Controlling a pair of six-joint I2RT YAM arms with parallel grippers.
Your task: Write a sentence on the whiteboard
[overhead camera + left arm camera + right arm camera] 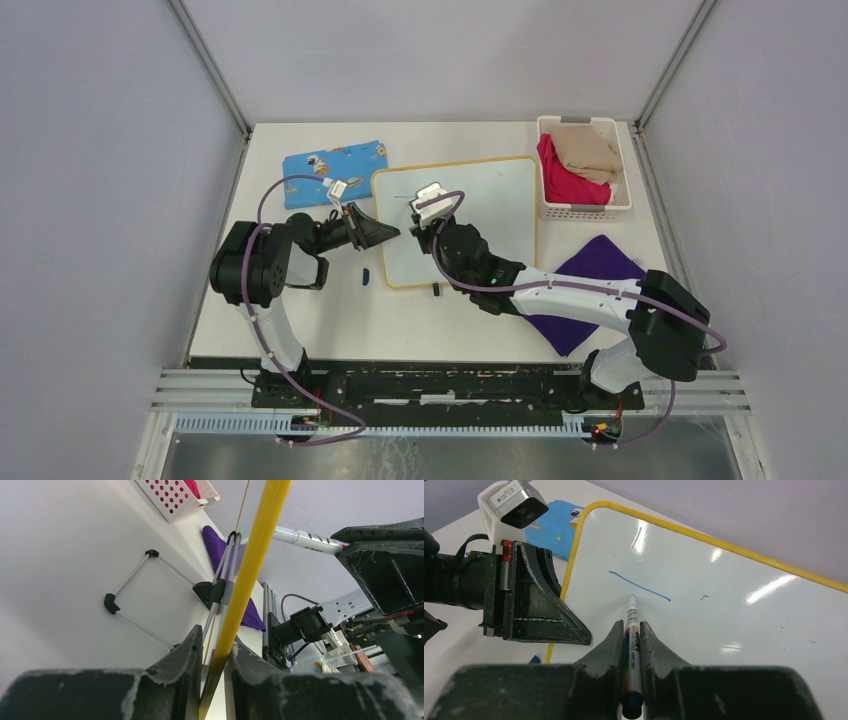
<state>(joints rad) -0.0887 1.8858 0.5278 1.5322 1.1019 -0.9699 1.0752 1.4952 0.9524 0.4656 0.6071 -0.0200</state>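
The whiteboard stands propped up mid-table, white with a yellow rim. The only writing on it is one short slanting blue line; no words show. My left gripper is shut on the board's left yellow rim, with both fingers pressed against that edge. My right gripper hovers over the board's upper left part and is shut on a white marker. The marker's tip sits on or just above the board, right below the blue line.
A blue patterned cloth lies behind the board's left corner. A white basket with red and beige cloths stands at the back right. A purple cloth lies under the right arm. A small blue cap rests left of the board.
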